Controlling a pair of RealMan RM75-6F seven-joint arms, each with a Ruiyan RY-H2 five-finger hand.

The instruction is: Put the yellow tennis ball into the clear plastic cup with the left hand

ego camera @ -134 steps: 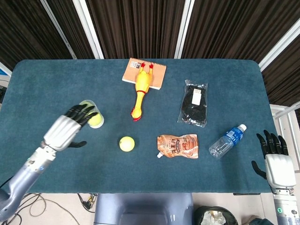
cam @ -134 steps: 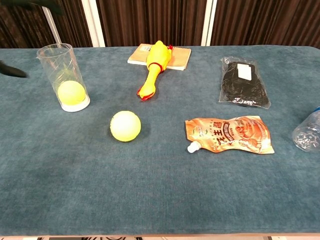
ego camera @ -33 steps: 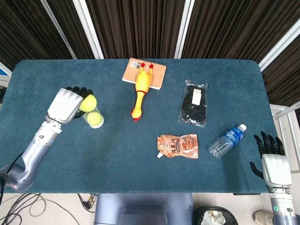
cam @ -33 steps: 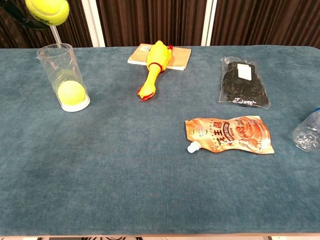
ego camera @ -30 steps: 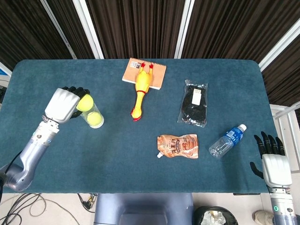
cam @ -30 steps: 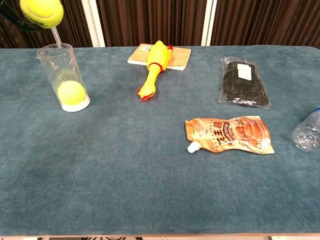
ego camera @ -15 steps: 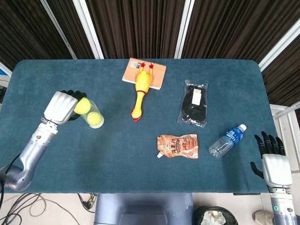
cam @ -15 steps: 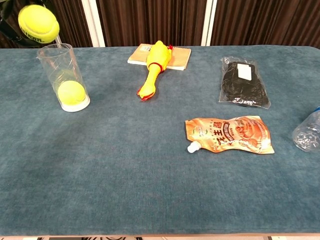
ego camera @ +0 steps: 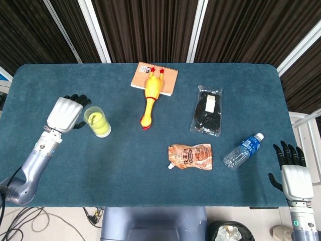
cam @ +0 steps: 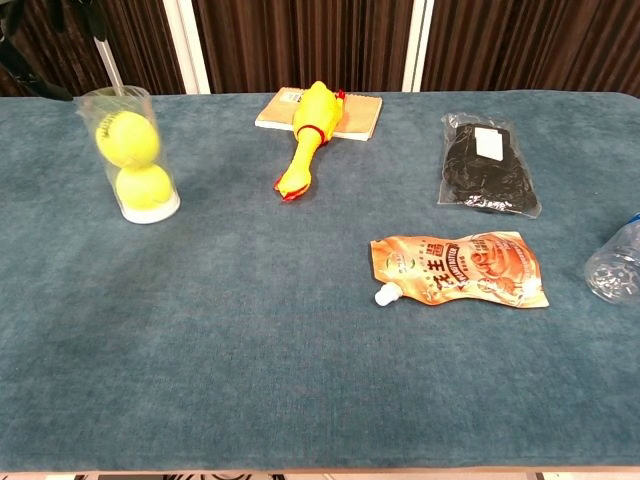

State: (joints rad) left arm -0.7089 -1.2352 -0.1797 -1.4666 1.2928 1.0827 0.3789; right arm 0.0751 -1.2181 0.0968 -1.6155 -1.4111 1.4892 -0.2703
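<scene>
Right hand [ego camera: 295,176] hanging off the near right table corner, dark fingers [ego camera: 289,153] spread and pointing up, holding nothing, pretty much where it was a moment ago. Just beyond that, bottle [ego camera: 243,150] lying on its side on the table [ego camera: 150,181], blue label, print too small to read. Pouch [cam: 460,268] lying flat near the middle, orange with big characters across the front, but not making them out.

Over on the left, left hand [ego camera: 65,113] hovering just beside the cup [cam: 130,155], forearm angling back toward the near left edge, fingers loosely apart and gripping nothing now. Half a second ago still pinching the ball above the rim; now letting go done, hand holding still. Ball [cam: 126,138] sitting inside the cup, stacked on top of a second ball [cam: 146,187], dark brand lettering on it, unreadable. Cup standing upright.

Farther back: black packet [cam: 489,165] with a white label, text too tiny. Rubber chicken [cam: 308,135] lying with its legs up on the notebook [ego camera: 168,81], head toward the near side. Small label on the notebook's left corner, can't read that either. Nothing else shifting since the earlier frames.
</scene>
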